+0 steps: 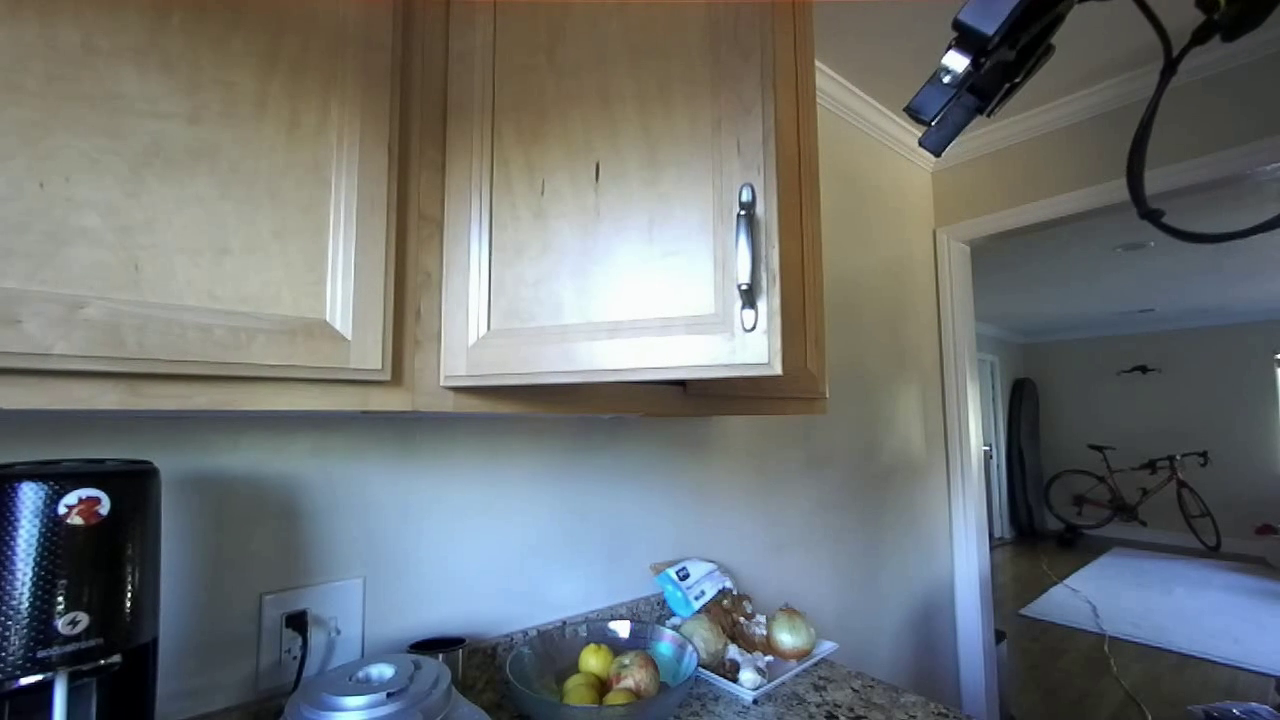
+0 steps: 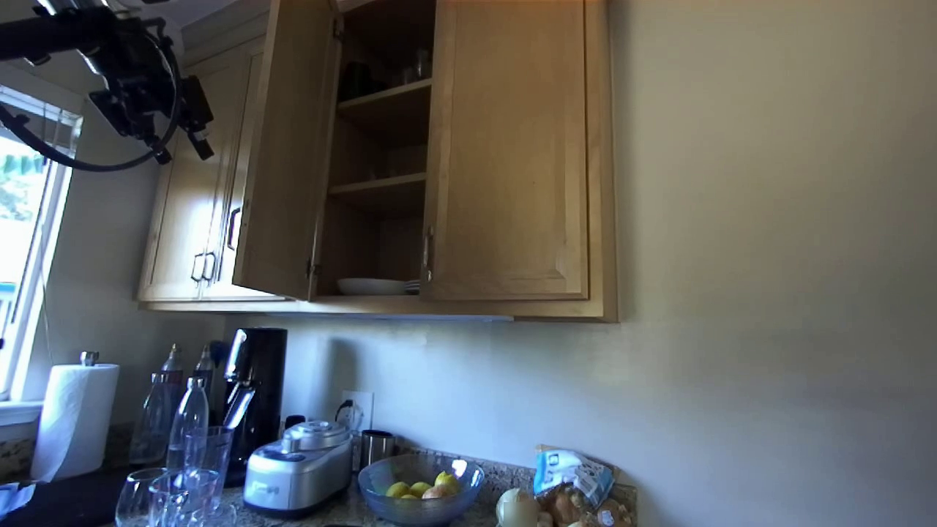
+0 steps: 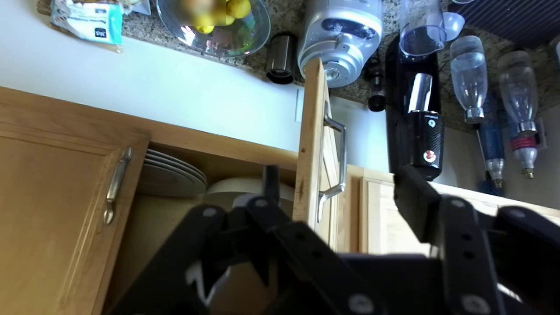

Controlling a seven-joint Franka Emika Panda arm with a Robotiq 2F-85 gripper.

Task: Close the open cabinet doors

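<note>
gripper [image 3: 337,183] spread, pinching nothing, likely set to straddle or shove the open door [image 3: 307,144], whose edge shows in its gap, mid-frame in wrist view; contact unclear. right door [image 3: 48,210], frame left, looks near flush, can't tell if fully home. plates [image 3: 168,173] behind it half hidden. open door's top cut off in both exterior views.
</note>
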